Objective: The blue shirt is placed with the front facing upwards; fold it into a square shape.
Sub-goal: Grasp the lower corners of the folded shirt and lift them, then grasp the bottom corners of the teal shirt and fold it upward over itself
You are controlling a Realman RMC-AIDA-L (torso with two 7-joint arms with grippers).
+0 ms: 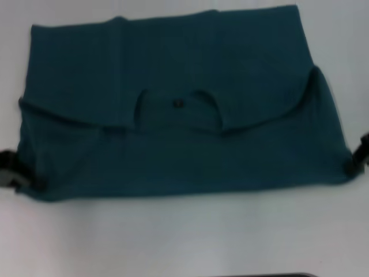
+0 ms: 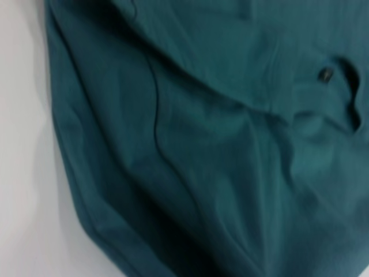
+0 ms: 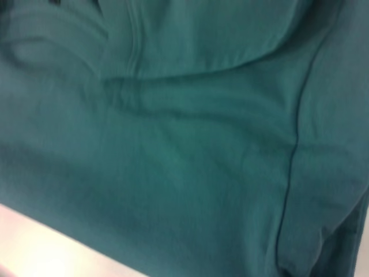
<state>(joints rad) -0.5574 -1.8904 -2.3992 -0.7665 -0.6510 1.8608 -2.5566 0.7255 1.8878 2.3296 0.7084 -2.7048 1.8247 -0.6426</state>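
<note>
Blue shirt [image 1: 173, 109] lies spread on the white table [image 1: 184, 236], already doubled over: far portion folded down, its edge running as a curved line across the middle, with the collar [image 1: 179, 109] and small dark neck label [image 1: 177, 103] showing there. No chest lettering visible.

Left gripper [image 1: 8, 167] sits at the shirt's near left corner, right gripper [image 1: 358, 151] at the near right corner, both touching fabric at the edge. Only dark stubs show; cannot tell how far either claw is open or whether it has cloth pinched. Wrist views show only teal fabric, seams and wrinkles.

Judgement: a fold step is in hand. To do it well, both corners should travel together at equal height, keeping the edge taut and parallel to the far edge, to avoid the slack sagging visible at the right shoulder [image 1: 314, 78].
</note>
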